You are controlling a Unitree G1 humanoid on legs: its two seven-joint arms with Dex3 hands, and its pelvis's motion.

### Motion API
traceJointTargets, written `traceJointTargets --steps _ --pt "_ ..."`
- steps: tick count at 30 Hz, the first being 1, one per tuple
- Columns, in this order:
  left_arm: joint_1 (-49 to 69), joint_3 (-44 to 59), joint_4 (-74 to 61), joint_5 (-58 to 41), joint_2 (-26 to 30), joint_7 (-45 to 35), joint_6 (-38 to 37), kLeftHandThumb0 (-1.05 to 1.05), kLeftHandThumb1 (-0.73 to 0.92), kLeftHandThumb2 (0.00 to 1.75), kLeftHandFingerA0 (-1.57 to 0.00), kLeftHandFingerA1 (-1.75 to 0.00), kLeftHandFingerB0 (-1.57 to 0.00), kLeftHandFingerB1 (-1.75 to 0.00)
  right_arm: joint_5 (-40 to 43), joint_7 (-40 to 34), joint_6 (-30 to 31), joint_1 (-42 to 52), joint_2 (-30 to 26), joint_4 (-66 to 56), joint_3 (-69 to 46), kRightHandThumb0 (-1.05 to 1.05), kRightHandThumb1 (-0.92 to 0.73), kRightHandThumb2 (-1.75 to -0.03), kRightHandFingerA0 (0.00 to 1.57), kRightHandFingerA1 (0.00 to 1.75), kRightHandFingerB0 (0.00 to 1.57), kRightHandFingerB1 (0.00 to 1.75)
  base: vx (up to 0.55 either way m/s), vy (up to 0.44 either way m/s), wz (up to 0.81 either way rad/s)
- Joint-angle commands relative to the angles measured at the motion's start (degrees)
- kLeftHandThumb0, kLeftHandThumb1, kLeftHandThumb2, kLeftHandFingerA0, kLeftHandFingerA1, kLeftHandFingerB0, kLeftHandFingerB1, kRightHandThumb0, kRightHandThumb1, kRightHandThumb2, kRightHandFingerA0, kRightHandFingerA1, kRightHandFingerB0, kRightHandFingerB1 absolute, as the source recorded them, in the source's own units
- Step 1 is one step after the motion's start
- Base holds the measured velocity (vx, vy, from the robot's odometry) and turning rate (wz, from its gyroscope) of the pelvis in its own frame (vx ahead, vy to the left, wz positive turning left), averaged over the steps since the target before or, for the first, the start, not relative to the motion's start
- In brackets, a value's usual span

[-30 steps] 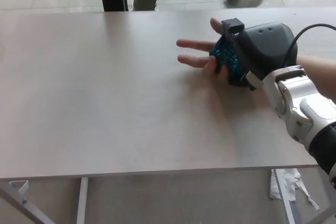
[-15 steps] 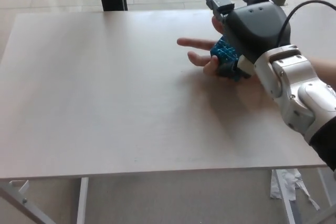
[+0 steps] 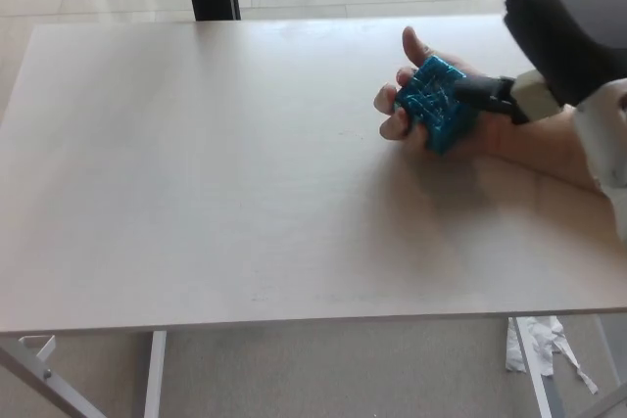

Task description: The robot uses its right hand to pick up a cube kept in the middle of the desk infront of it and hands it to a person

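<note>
A person's hand (image 3: 431,105) grips a blue cube (image 3: 436,102) above the desk (image 3: 216,173), the robot's right hand (image 3: 558,17) beside it, fingers spread and empty.

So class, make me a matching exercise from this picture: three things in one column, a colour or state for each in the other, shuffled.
Things:
1. cube
2. right hand
3. desk

States:
A. pale wood, mostly bare
B. blue, lying in a person's hand
C. black, open, raised above the person's arm

Pairs: 1-B, 2-C, 3-A
</note>
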Motion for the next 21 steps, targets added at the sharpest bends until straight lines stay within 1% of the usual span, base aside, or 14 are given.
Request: traceJointTargets --steps 1,3,4,6,7,9,10,12,15,16,17,18,19,21 --pt "0.9 1.1 0.3 -0.4 1.5 0.2 -0.4 -0.57 0.56 0.58 -0.53 -0.46 -0.57 -0.4 46.2 19.9 -13.0 39.5 -4.6 -34.2 -66.1 -0.61 -0.54 -0.57 0.34 0.43 0.35 0.32 0.0 0.0 0.0" --pt "0.7 1.2 0.4 -0.4 1.5 0.8 -0.2 -0.57 0.55 0.57 -0.51 -0.46 -0.55 -0.39 49.5 17.5 -16.7 42.9 -3.3 -30.1 -71.5 -0.5 -0.51 -0.56 0.46 0.44 0.44 0.34 0.0 0.0 0.0" --pt "0.8 1.1 0.4 -0.3 1.5 0.8 -0.4 -0.57 0.57 0.58 -0.52 -0.46 -0.55 -0.39 51.1 15.4 -17.9 44.9 -1.9 -27.9 -74.4 -0.54 -0.52 -0.57 0.57 0.45 0.52 0.36 0.0 0.0 0.0" --pt "0.9 1.1 0.3 -0.3 1.7 0.7 -0.8 -0.57 0.57 0.58 -0.53 -0.48 -0.56 -0.4 52.3 10.7 -22.1 47.8 -0.3 -21.6 -78.8 -0.53 -0.53 -0.57 0.63 0.47 0.54 0.37 0.0 0.0 0.0" --pt "0.8 1.1 0.3 -0.3 1.7 0.8 -0.9 -0.55 0.57 0.58 -0.59 -0.48 -0.57 -0.41 52.5 8.4 -23.8 47.8 -0.2 -18.4 -79.6 -0.51 -0.53 -0.56 0.73 0.53 0.59 0.4 0.0 0.0 0.0" --pt "0.8 1.1 0.3 -0.2 1.8 0.8 -1.1 -0.61 0.49 0.63 -0.58 -0.5 -0.53 -0.43 53.1 2.9 -26.3 47.5 0.6 -10.1 -82.0 -0.49 -0.54 -0.57 0.73 0.56 0.6 0.4 0.0 0.0 0.0" --pt "0.9 1.2 0.2 -0.4 1.8 0.6 -1.3 -0.58 0.57 0.58 -0.58 -0.48 -0.56 -0.4 50.5 -1.6 -29.9 47.4 0.0 -5.1 -81.8 -0.51 -0.56 -0.58 0.73 0.6 0.6 0.41 0.0 0.0 0.0" --pt "1.1 1.1 0.0 -0.4 1.9 0.2 -1.2 -0.58 0.57 0.58 -0.53 -0.48 -0.56 -0.41 49.2 -8.1 -34.7 45.3 -1.3 5.7 -81.9 -0.45 -0.58 -0.58 0.7 0.65 0.64 0.49 0.0 0.0 0.0" --pt "0.9 0.5 0.1 0.2 2.0 0.7 -0.7 -0.56 0.58 0.58 -0.53 -0.46 -0.54 -0.4 47.6 -13.6 -32.2 43.0 -3.3 19.2 -81.6 -0.52 -0.61 -0.58 0.73 0.63 0.7 0.46 0.0 0.0 0.0" --pt "0.9 0.5 0.1 0.2 2.0 0.7 -0.7 -0.56 0.58 0.58 -0.53 -0.46 -0.54 -0.4 47.6 -13.5 -32.3 43.0 -3.4 19.3 -81.7 -0.52 -0.61 -0.58 0.73 0.63 0.7 0.46 0.0 0.0 0.0" --pt "0.7 0.4 0.2 0.4 1.7 1.0 -0.9 -0.59 0.57 0.58 -0.53 -0.45 -0.56 -0.39 48.5 -14.1 -31.0 40.9 -4.6 25.1 -81.7 -0.51 -0.59 -0.58 0.73 0.75 0.7 0.49 0.0 0.0 0.0" --pt "0.6 0.6 0.3 0.2 1.6 1.0 -0.8 -0.6 0.56 0.58 -0.54 -0.46 -0.57 -0.4 49.5 -13.9 -29.0 39.2 -5.1 28.9 -81.7 -0.51 -0.6 -0.58 0.67 0.73 0.65 0.49 0.0 0.0 0.0" --pt "0.8 1.1 0.4 -0.3 1.5 0.7 -1.1 -0.61 0.56 0.58 -0.59 -0.49 -0.59 -0.4 50.7 -13.6 -26.6 37.4 -4.7 31.5 -81.8 -0.5 -0.59 -0.57 0.71 1.03 0.64 0.49 0.0 0.0 0.0" --pt "0.7 1.1 0.4 -0.3 1.4 0.8 -0.9 -0.63 0.5 0.61 -0.55 -0.51 -0.54 -0.42 50.2 -13.7 -27.5 36.5 -5.3 36.1 -80.9 -0.5 -0.59 -0.58 0.74 1.12 0.61 0.49 0.0 0.0 0.0"
